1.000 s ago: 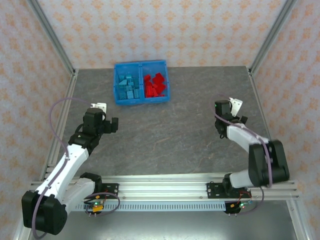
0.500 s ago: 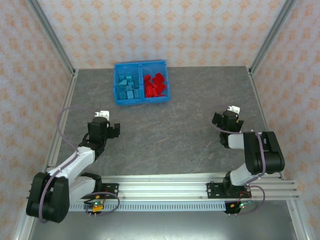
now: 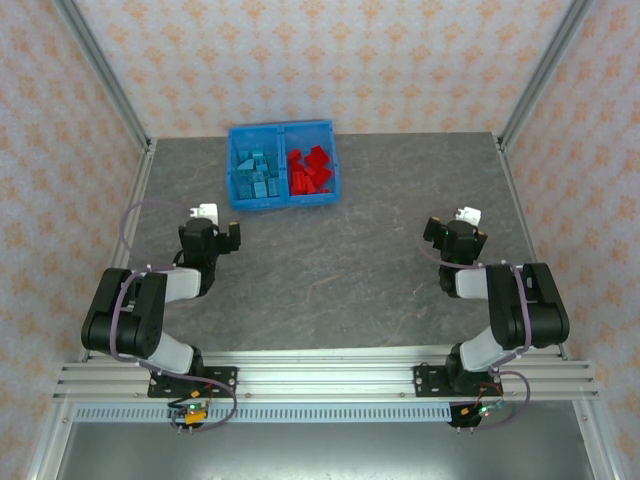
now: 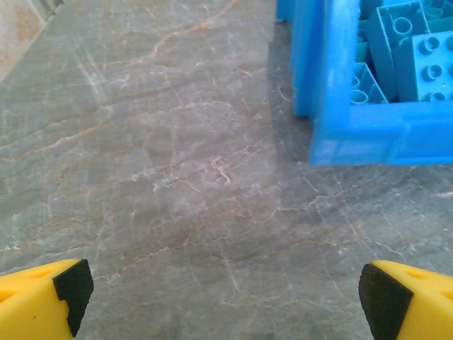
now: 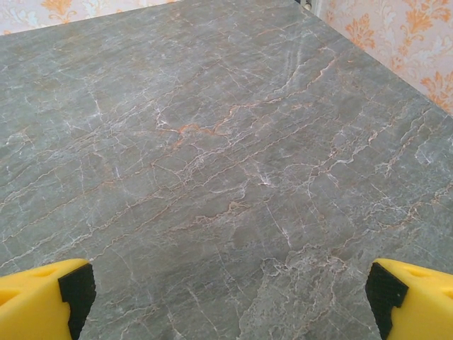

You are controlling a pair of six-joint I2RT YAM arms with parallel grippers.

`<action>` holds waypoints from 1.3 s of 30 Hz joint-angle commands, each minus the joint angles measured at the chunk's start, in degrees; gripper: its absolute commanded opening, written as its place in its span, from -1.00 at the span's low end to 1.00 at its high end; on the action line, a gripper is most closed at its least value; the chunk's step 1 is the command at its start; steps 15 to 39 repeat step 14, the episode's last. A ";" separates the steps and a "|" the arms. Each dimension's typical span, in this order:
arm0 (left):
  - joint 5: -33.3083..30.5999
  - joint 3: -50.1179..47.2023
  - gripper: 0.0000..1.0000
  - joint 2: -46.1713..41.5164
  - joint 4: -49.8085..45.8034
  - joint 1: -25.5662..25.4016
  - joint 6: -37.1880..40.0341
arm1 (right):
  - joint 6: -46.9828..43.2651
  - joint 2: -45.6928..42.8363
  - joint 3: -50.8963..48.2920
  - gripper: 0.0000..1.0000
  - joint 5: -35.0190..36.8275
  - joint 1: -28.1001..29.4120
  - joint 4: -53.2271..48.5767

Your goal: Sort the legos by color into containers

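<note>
near the bases both arms sit folded low, the left gripper [image 3: 222, 240] and right gripper [image 3: 458, 236] each with jaws spread wide and holding nothing, above the grey table [image 3: 340, 280]. toward the far edge stands the blue bin [image 3: 284, 203] — light blue legos [image 3: 254, 172] in its left compartment, red legos [image 3: 311, 170] in its right.

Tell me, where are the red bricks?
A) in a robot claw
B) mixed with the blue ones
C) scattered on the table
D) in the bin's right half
D: the red bricks lie together in the right half of the bin, the blue bricks apart in the left half.
</note>
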 commanded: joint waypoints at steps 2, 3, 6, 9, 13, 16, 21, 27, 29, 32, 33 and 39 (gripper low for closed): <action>0.43 -0.46 1.00 0.14 5.97 0.17 -0.70 | -0.09 -0.85 0.15 0.99 0.05 0.22 1.95; 0.48 -0.59 1.00 0.12 6.80 0.21 -0.66 | -0.06 -0.76 0.16 0.98 0.05 0.22 2.05; 0.44 0.06 1.00 -0.49 4.26 0.16 -0.75 | -0.26 -0.39 0.87 0.98 -0.37 0.22 1.11; 0.17 -0.14 1.00 -0.18 4.86 0.05 -0.65 | -0.17 -0.14 1.47 0.98 -1.10 0.16 0.19; 0.09 -0.03 1.00 -0.29 4.60 -0.03 -0.63 | -0.55 -0.92 0.31 0.98 -1.44 0.19 1.59; 0.08 -0.20 1.00 -0.15 5.17 0.00 -0.68 | -0.62 -0.76 0.37 0.98 -1.43 0.14 1.71; 0.08 -0.20 1.00 -0.15 5.17 0.00 -0.68 | -0.62 -0.76 0.37 0.98 -1.43 0.14 1.71; 0.08 -0.20 1.00 -0.15 5.17 0.00 -0.68 | -0.62 -0.76 0.37 0.98 -1.43 0.14 1.71; 0.08 -0.20 1.00 -0.15 5.17 0.00 -0.68 | -0.62 -0.76 0.37 0.98 -1.43 0.14 1.71; 0.08 -0.20 1.00 -0.15 5.17 0.00 -0.68 | -0.62 -0.76 0.37 0.98 -1.43 0.14 1.71; 0.08 -0.20 1.00 -0.15 5.17 0.00 -0.68 | -0.62 -0.76 0.37 0.98 -1.43 0.14 1.71; 0.08 -0.20 1.00 -0.15 5.17 0.00 -0.68 | -0.62 -0.76 0.37 0.98 -1.43 0.14 1.71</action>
